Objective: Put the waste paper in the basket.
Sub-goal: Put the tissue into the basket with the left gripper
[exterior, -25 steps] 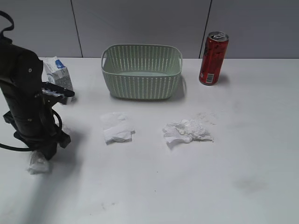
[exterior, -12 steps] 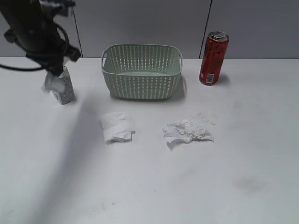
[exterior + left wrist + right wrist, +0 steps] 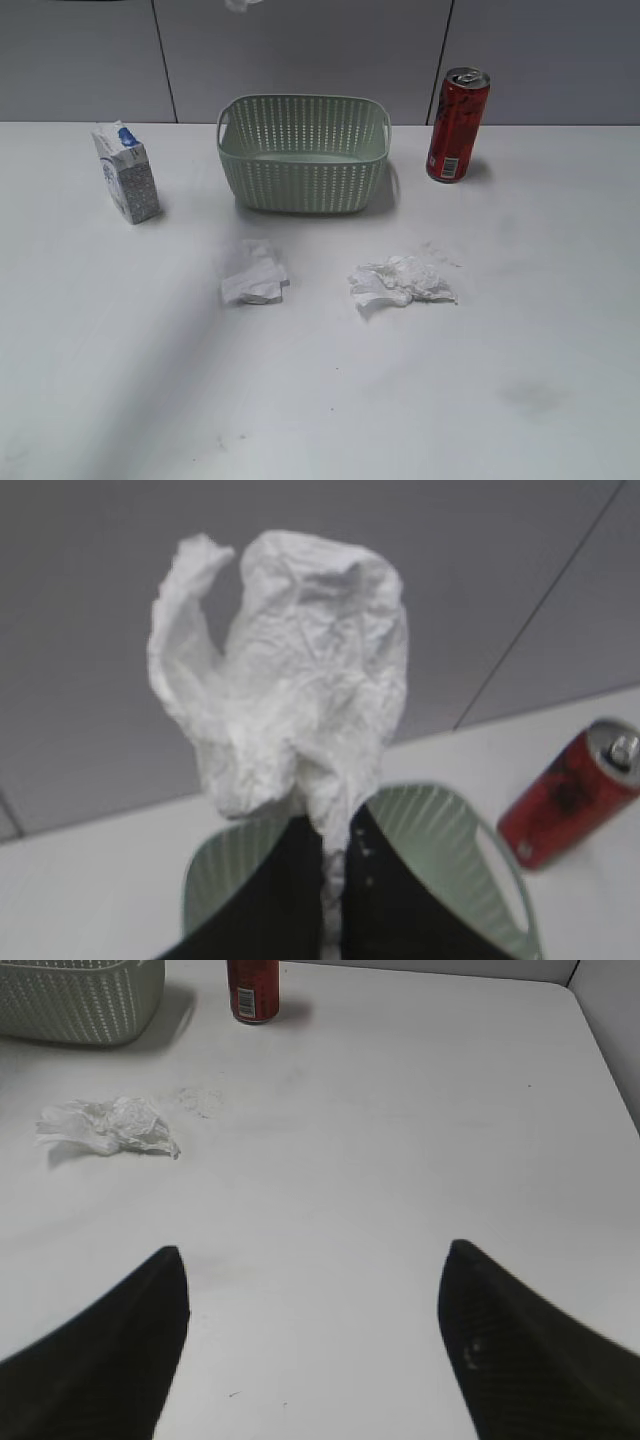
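Note:
My left gripper (image 3: 330, 850) is shut on an elongated white waste paper wad (image 3: 290, 670) and holds it high above the pale green basket (image 3: 440, 840). In the exterior view only the wad's tip (image 3: 240, 4) shows at the top edge, above the basket (image 3: 303, 170); the left arm is out of that frame. A flatter wad (image 3: 253, 278) and a ragged wad (image 3: 402, 281) lie on the table in front of the basket. My right gripper (image 3: 312, 1290) is open and empty above bare table; the ragged wad (image 3: 108, 1126) lies to its far left.
A red can (image 3: 457, 124) stands right of the basket; it also shows in the left wrist view (image 3: 570, 792) and the right wrist view (image 3: 253, 990). A white-and-blue carton (image 3: 126, 172) stands left of the basket. The table's right edge (image 3: 605, 1050) meets a wall.
My left gripper has lifted the wad from the table's front left, risen past the carton and moved right to above the basket, leaving the exterior view. The other wads have not moved.

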`<action>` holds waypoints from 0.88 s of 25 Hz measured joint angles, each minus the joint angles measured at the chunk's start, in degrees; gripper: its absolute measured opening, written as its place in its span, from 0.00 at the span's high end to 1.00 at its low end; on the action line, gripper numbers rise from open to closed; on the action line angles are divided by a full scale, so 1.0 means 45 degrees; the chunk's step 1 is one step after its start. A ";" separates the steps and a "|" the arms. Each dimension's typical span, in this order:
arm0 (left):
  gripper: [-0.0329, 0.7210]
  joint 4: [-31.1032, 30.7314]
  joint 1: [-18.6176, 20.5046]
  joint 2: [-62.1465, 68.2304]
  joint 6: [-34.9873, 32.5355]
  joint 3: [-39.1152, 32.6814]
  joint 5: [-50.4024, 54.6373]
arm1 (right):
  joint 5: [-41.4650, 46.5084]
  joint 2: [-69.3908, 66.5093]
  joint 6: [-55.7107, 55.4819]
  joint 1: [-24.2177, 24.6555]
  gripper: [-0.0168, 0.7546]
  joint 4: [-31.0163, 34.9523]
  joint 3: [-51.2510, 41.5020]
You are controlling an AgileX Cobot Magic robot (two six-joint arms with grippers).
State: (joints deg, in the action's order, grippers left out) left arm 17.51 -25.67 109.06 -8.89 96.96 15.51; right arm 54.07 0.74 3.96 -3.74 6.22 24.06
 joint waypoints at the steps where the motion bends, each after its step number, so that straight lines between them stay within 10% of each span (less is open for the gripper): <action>1: 0.96 0.0025 -0.0115 0.0247 -0.0014 0.0017 -0.0596 | 0.0000 0.0000 0.0000 0.0000 0.22 0.0000 0.0000; 13: 0.87 0.0125 -0.0880 0.3787 0.0004 0.0028 -0.1660 | 0.0000 0.0000 -0.0012 0.0000 0.22 0.0000 0.0000; 19: 0.24 0.0147 -0.0880 0.4262 -0.0007 0.0028 -0.1148 | 0.0000 0.0000 -0.0012 0.0000 0.22 0.0000 0.0000; 22: 0.13 0.0135 -0.0880 0.4220 0.0004 0.0028 -0.0952 | 0.0000 0.0000 -0.0012 0.0000 0.22 0.0000 0.0000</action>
State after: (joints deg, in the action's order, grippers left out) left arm 18.12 -29.63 128.05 -8.87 97.09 11.23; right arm 54.07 0.74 3.90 -3.74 6.22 24.06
